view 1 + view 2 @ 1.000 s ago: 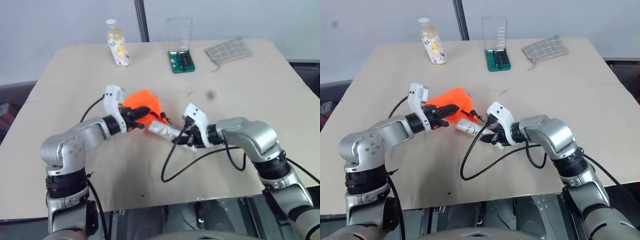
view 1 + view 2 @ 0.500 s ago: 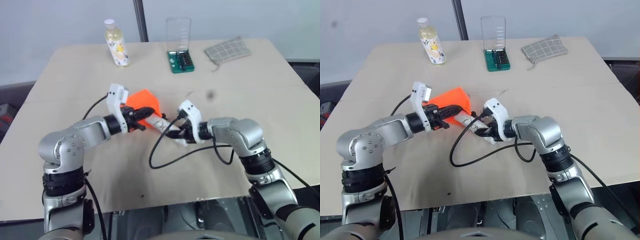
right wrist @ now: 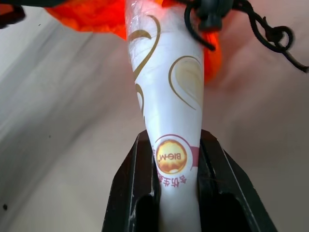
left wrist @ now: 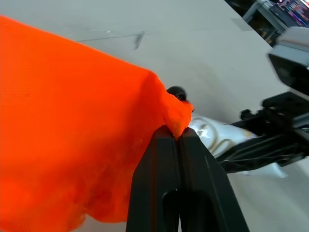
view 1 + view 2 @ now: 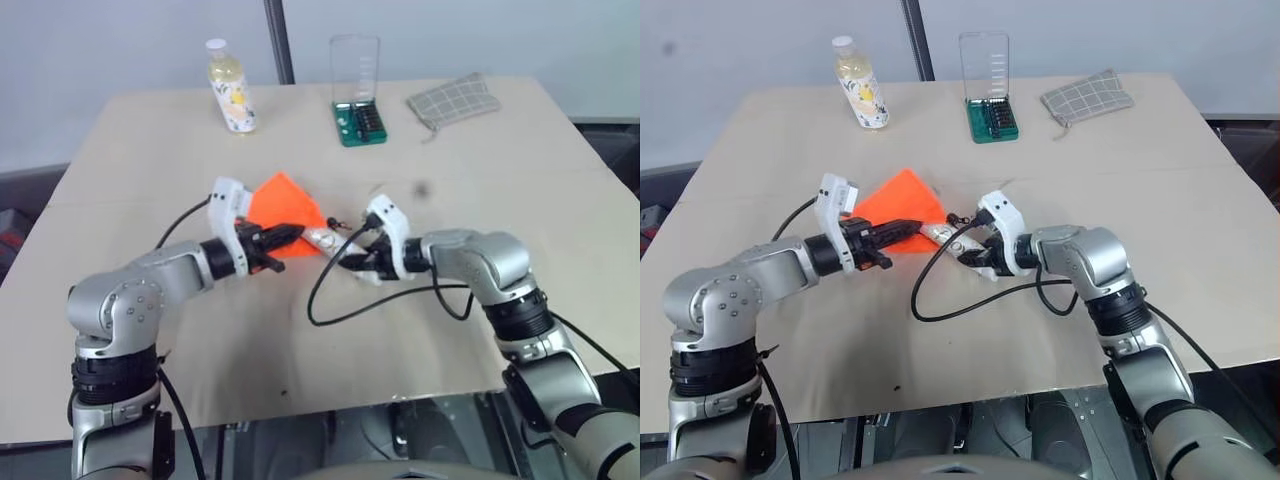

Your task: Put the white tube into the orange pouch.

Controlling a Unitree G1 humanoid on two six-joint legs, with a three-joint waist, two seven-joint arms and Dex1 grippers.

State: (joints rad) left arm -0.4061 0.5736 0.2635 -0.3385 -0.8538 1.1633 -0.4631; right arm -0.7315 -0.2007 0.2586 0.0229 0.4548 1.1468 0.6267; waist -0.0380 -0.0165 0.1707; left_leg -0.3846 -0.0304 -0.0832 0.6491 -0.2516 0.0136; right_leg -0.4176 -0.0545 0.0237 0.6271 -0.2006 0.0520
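Note:
The orange pouch (image 5: 283,203) lies mid-table, stretched into a triangle. My left gripper (image 5: 291,233) is shut on the rim of its mouth, and the left wrist view shows the orange fabric (image 4: 72,135) pinched between the fingers. The white tube (image 5: 326,241) lies just right of that rim. My right gripper (image 3: 176,141) is shut on its near end. The tube (image 3: 166,87) points into the pouch's mouth, and its far end is right up against the orange rim. The black drawstring cord (image 3: 263,30) with its toggle hangs beside the tube.
At the back of the table stand a yellowish bottle (image 5: 229,88), a green bit set with a clear lid (image 5: 358,118) and a grey checked pouch (image 5: 455,98). A black cable (image 5: 338,305) loops on the table below my right gripper.
My right gripper has carried the tube a little toward the back, by the pouch's mouth. The pouch, bunched before, is now drawn out flat into a triangle while my left gripper keeps its grip.

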